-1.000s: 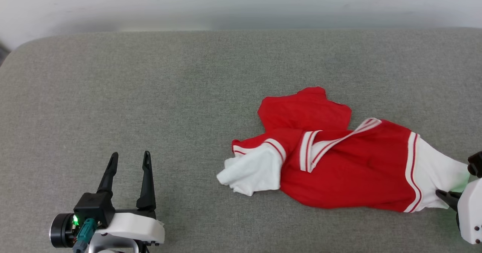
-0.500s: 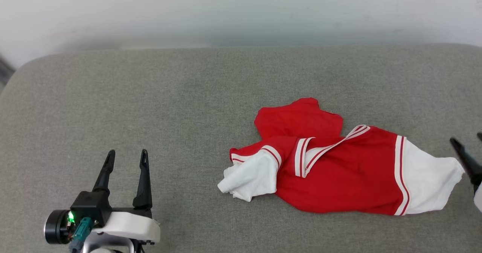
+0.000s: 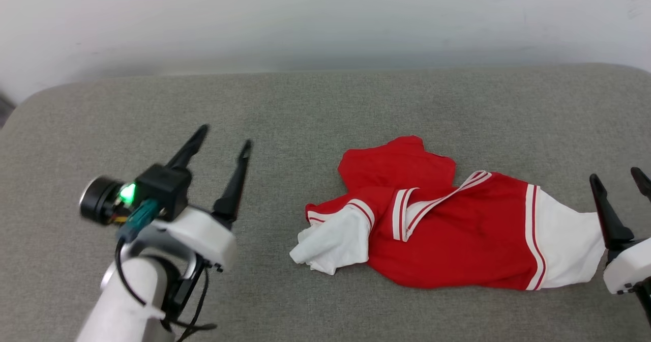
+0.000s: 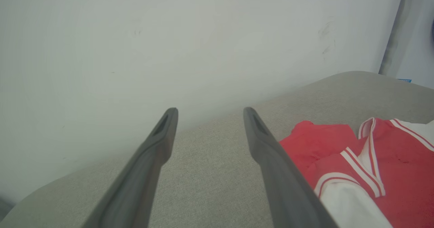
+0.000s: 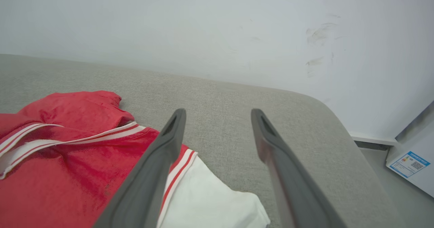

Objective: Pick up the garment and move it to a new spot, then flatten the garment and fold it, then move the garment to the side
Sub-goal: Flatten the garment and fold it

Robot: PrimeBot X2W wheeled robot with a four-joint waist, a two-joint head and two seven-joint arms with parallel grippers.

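Seen from the head view, the garment (image 3: 447,240) lies crumpled on the right half of the grey pad (image 3: 305,103), one white sleeve bunched toward the middle. The other white sleeve reaches just beside the right gripper (image 3: 614,174), whose fingers stand spread and empty. The left gripper (image 3: 225,135) hangs well apart to the left, equally wide and empty. Bare pad lies all around it and runs back to the pale wall (image 3: 305,21). In the left wrist view, the left gripper (image 4: 210,110) frames the pad's far edge against the wall, with the garment (image 4: 400,173) off to one side. The right wrist view has the right gripper (image 5: 218,111) over the sleeve's striped seam. It does not touch the garment (image 5: 67,153). This view adds the pad's rounded corner (image 5: 325,119) and a blue-and-white label (image 5: 409,163) beyond it.
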